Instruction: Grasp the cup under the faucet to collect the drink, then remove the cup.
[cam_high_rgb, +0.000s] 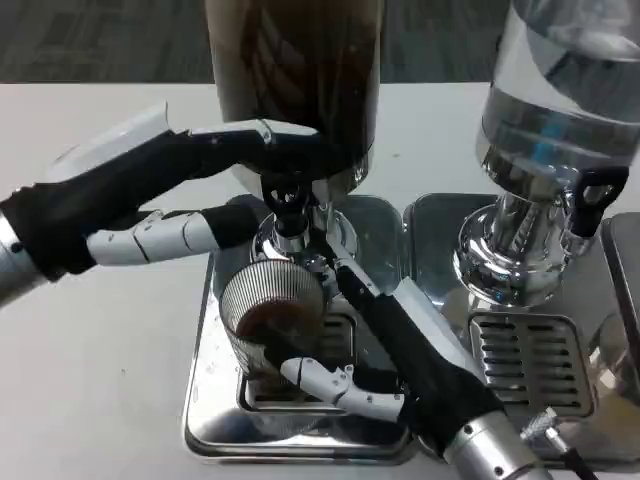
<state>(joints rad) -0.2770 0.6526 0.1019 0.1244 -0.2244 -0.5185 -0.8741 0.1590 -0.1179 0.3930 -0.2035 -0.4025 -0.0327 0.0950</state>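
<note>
Ribbed clear cup (272, 315), upright beneath the faucet (289, 215), sits gripped in the right hand (345, 385); left hand (215, 185) is at the tap above, fingers spread open.

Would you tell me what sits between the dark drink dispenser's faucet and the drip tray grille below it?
In the head view, the ribbed clear cup, holding some dark drink, sits between the faucet and the grille; the right hand grips it.

White tabletop (120, 380) carried two chrome drip trays side by side, nearly touching: one tray (215, 425) w/ the dark-drink dispenser (295, 70) standing on it, the other (445, 215) to its right w/ a clear-liquid dispenser (560, 110).
</note>
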